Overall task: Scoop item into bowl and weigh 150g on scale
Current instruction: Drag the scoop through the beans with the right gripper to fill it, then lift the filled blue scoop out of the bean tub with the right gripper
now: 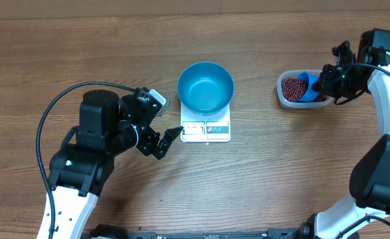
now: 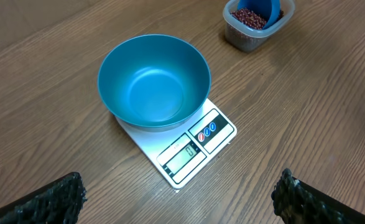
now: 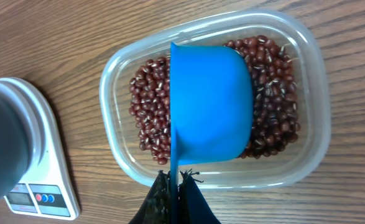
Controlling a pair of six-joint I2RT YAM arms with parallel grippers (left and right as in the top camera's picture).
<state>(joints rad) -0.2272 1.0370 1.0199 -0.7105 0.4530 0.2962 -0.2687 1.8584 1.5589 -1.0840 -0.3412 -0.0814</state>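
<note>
Over the tub [image 3: 313, 143]: my right claw [image 3: 176, 186] clenched on the scoop [image 3: 210, 106], amid the beans [image 3: 148, 106].
Bowl [image 1: 205, 86] on scale [image 1: 214, 131] lies well to my left; left claw [image 1: 170, 141] released.

My scoop [image 3: 210, 102] covers the beans [image 3: 148, 106] under it. Its handle disappears between my right fingers [image 3: 194, 204], which the bottom edge cuts off. The bowl [image 3: 5, 143] is a grey blur at the left edge. From my left wrist, the tub [image 2: 257, 28] is clipped at the top. The display [image 2: 183, 155] on the scale [image 2: 229, 129] is too small to read.
</note>
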